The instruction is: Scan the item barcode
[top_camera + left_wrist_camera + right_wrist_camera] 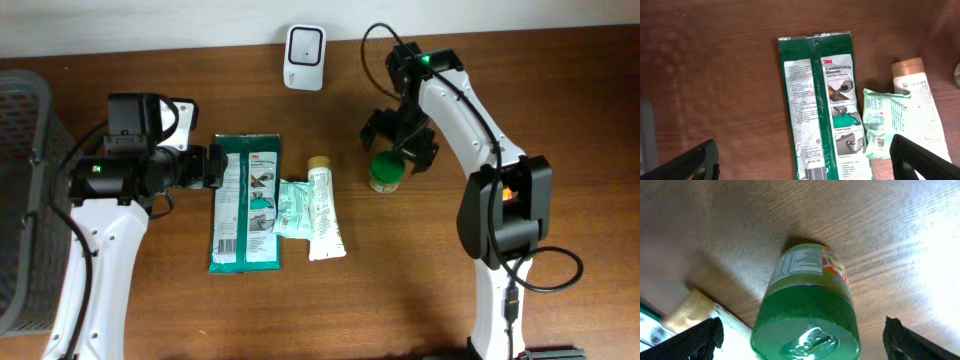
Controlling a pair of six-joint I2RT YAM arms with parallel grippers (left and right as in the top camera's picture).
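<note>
**Station status: both pincers apart, jar under right arm**

**Right arm.** The right pincer (400, 148) hangs above the green jar (385, 175). Its fingers (695, 340) stand wide apart, one at each side of the jar, with clear space between them and it. The jar stands upright on the bench (420, 290), green lid up, right of centre and nearer the far edge than the near one.

**Left arm.** The left pincer (213, 167) is apart and holds nothing. It points at the left edge of the glove pack (246, 205).

**Items.** The glove pack lies flat, left of centre, with its long side running from far edge to near edge. A barcode shows at its near end. The wipes pouch (292, 208) lies against its right side and overlaps the tube (324, 215), whose tan cap points to the far edge.

**Fixtures.** The white scanner (304, 45) sits at the far edge, near the middle. A grey basket (20, 150) stands at the left edge.
</note>
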